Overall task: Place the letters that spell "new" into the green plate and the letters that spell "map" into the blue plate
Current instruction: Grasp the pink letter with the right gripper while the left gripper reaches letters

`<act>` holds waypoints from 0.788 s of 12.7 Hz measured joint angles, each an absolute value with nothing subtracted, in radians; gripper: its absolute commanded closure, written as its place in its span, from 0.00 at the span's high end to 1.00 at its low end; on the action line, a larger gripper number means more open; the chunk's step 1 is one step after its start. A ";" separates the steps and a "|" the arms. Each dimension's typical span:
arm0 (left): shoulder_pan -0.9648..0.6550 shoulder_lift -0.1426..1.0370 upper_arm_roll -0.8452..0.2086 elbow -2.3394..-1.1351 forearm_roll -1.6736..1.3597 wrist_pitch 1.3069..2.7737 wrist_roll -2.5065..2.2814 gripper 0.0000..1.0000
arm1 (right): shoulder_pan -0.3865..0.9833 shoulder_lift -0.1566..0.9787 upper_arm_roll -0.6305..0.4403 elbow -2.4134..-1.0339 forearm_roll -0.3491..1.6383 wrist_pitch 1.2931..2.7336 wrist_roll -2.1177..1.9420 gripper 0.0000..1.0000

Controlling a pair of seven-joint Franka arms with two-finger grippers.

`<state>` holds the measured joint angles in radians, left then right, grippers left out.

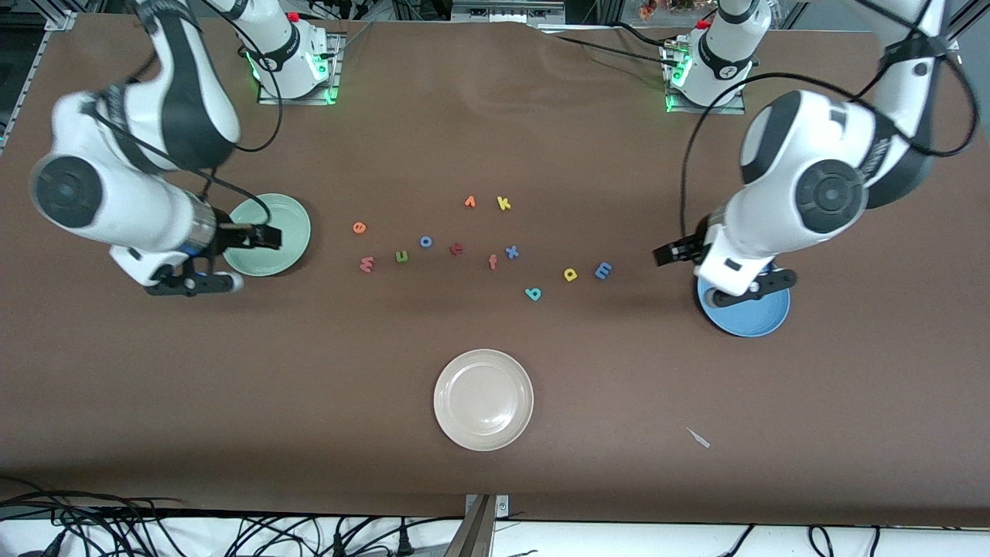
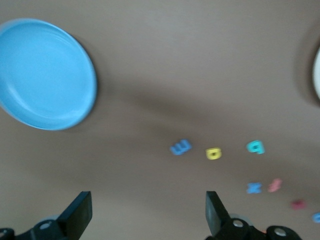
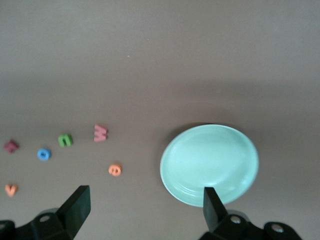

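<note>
The cream-white plate (image 1: pixel 483 399) sits on the brown worktop (image 1: pixel 232 402) nearest the front camera, and the other plates and the letters lie farther from that camera than it does. The green plate (image 1: pixel 272 232) is toward the right arm's end, the blue plate (image 1: pixel 749 313) toward the left arm's end. Between them the letters are scattered: the orange "e" (image 1: pixel 359 227), salmon-pink "w" (image 1: pixel 366 264) and green "n" (image 1: pixel 401 256) on the green plate's side; the teal "p" (image 1: pixel 533 293), yellow "a" (image 1: pixel 571 274) and blue "m" (image 1: pixel 603 270) on the blue plate's side. The right claw (image 1: pixel 255 237) hangs over the green plate's edge, fingers spread wide, holding nothing. The left claw (image 1: pixel 674 252) hangs over bare worktop just beside the blue plate, likewise spread wide and empty.
</note>
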<state>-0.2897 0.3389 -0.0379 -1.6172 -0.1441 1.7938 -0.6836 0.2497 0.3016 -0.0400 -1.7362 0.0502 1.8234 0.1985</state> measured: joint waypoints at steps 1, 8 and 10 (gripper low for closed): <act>-0.311 0.356 -0.039 -1.622 -0.153 1.849 -0.762 1.00 | 0.272 0.318 -0.040 -1.773 0.050 1.885 0.248 1.00; -0.533 0.502 -0.041 -1.735 -0.156 2.262 -1.270 1.00 | 0.468 0.362 -0.039 -2.138 0.050 2.417 0.584 0.79; -0.574 0.550 -0.040 -1.746 -0.149 2.358 -1.407 1.00 | 0.477 0.395 -0.041 -2.146 0.050 2.479 0.595 0.73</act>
<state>-0.5744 0.5498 -0.0402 -1.7462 -0.1489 2.3579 -1.4072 0.4767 0.3954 -0.0408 -2.1457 0.0500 2.4788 0.5950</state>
